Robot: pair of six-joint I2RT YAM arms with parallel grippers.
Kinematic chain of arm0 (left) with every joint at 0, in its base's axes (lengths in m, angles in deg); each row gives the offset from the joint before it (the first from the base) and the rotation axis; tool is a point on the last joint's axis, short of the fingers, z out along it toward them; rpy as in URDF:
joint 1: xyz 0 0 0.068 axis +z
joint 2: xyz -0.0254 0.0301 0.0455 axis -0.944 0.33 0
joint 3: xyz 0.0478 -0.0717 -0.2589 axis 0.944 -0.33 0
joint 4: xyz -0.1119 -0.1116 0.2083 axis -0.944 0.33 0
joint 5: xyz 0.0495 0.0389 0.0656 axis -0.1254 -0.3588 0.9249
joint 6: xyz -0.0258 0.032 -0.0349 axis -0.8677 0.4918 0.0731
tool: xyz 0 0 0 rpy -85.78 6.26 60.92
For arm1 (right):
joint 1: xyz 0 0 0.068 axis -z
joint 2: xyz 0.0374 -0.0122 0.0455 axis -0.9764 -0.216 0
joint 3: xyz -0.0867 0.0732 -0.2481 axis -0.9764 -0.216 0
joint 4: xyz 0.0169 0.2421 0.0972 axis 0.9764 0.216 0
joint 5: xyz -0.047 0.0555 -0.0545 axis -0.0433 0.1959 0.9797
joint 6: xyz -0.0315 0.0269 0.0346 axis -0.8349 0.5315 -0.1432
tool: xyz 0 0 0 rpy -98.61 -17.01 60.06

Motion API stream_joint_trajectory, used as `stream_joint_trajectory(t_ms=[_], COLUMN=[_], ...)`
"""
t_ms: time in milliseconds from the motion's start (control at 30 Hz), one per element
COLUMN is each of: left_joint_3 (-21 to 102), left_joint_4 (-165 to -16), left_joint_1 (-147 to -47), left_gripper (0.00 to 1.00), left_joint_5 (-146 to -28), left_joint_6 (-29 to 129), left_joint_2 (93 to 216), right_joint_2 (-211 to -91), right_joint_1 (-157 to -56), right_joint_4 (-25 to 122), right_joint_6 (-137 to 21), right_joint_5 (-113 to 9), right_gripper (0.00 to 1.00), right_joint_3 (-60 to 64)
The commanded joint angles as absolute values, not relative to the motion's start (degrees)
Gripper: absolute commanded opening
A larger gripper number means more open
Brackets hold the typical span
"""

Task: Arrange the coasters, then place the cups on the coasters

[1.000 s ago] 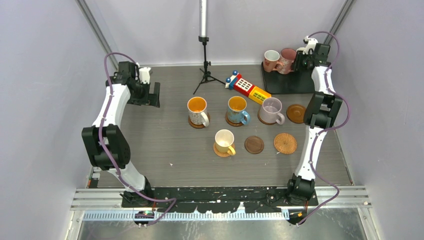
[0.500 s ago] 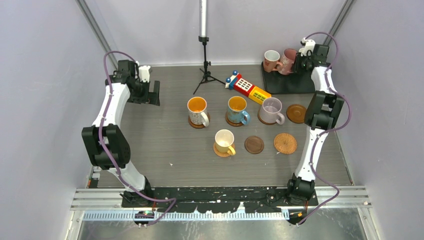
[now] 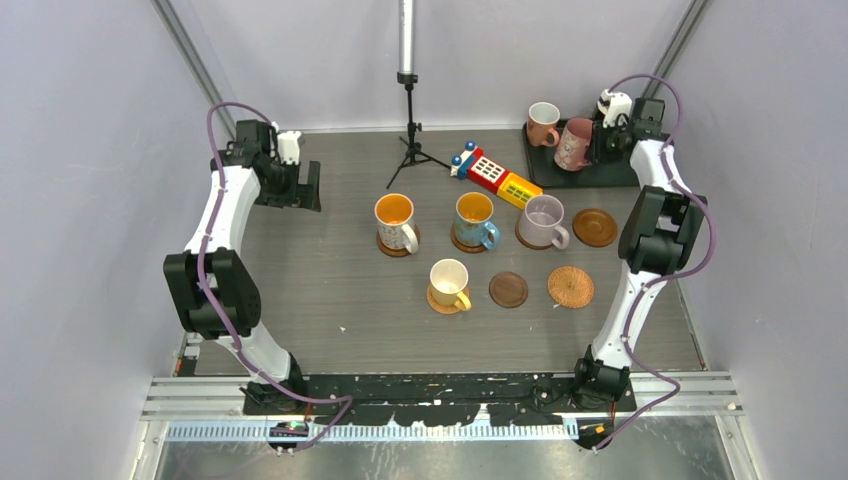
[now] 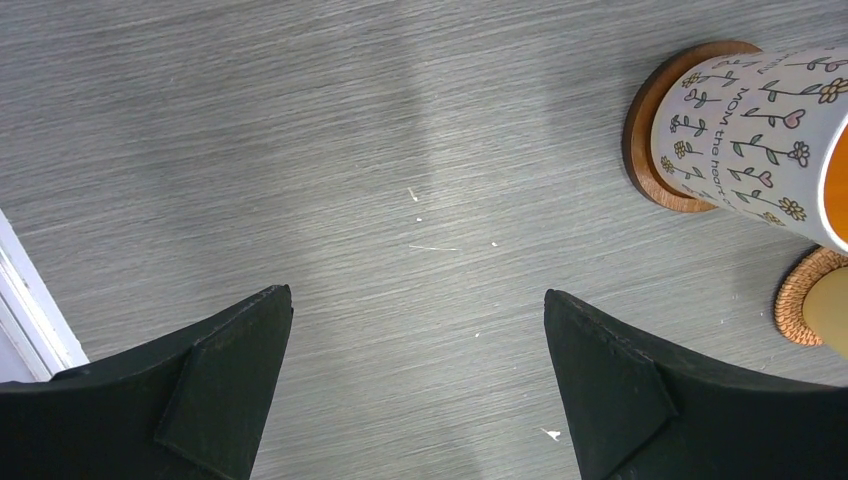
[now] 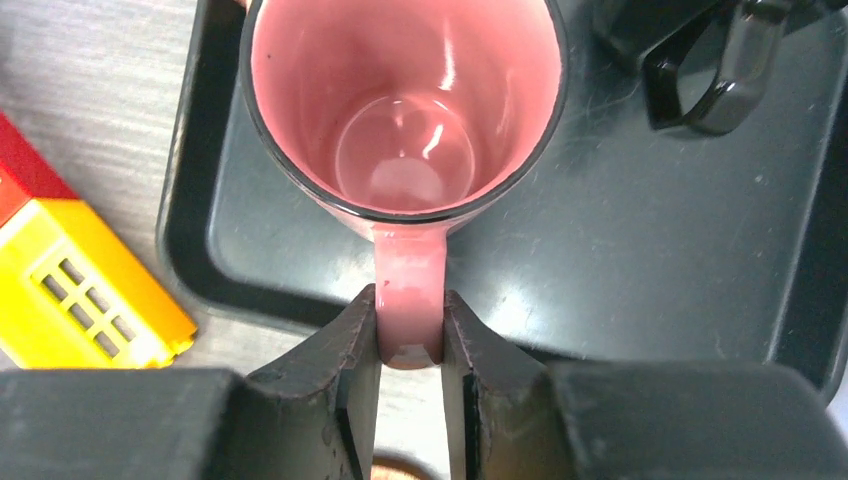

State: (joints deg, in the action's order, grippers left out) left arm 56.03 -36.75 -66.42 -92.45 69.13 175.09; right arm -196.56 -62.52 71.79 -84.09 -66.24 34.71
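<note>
My right gripper [image 5: 410,310] is shut on the handle of a pink cup [image 5: 400,130] over the black tray [image 5: 650,250]; from above that pink cup [image 3: 574,143] is at the back right. A second pink cup [image 3: 543,122] stands on the tray, and a black cup's handle [image 5: 715,85] shows beside it. White patterned [image 3: 395,220], blue [image 3: 475,218], lavender [image 3: 543,220] and yellow [image 3: 450,281] cups sit on coasters. Three coasters are bare: brown [image 3: 595,227], dark [image 3: 508,290], woven [image 3: 571,287]. My left gripper [image 4: 415,295] hangs open over bare table, left of the patterned cup [image 4: 760,140].
A red-yellow toy block [image 3: 495,176] lies just left of the tray [image 3: 550,175]. A black tripod stand [image 3: 410,140] rises at the back middle. Grey walls close in on both sides.
The right gripper has closed on the pink cup's handle and drawn the cup nearer, away from the other pink cup. The left arm has not moved.
</note>
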Motion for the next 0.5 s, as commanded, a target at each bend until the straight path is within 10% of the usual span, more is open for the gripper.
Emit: stream_joint_trajectory(t_ms=[0,467], left_joint_3=[56.2,56.2], left_joint_4=[-36.8,-36.9], left_joint_1=[-66.1,-66.1], left_gripper=[1.00,1.00], left_joint_5=[-93.7,-93.7], left_joint_6=[68.0,67.5], left_joint_2=[173.4,173.5], right_joint_2=[-191.1,-201.4], right_joint_1=[-62.2,-62.5], right_joint_4=[75.7,91.3], right_joint_6=[-85.9,-87.7], right_joint_5=[-68.7,-64.4], right_gripper=[0.33,0.41], right_joint_3=[35.0,52.1])
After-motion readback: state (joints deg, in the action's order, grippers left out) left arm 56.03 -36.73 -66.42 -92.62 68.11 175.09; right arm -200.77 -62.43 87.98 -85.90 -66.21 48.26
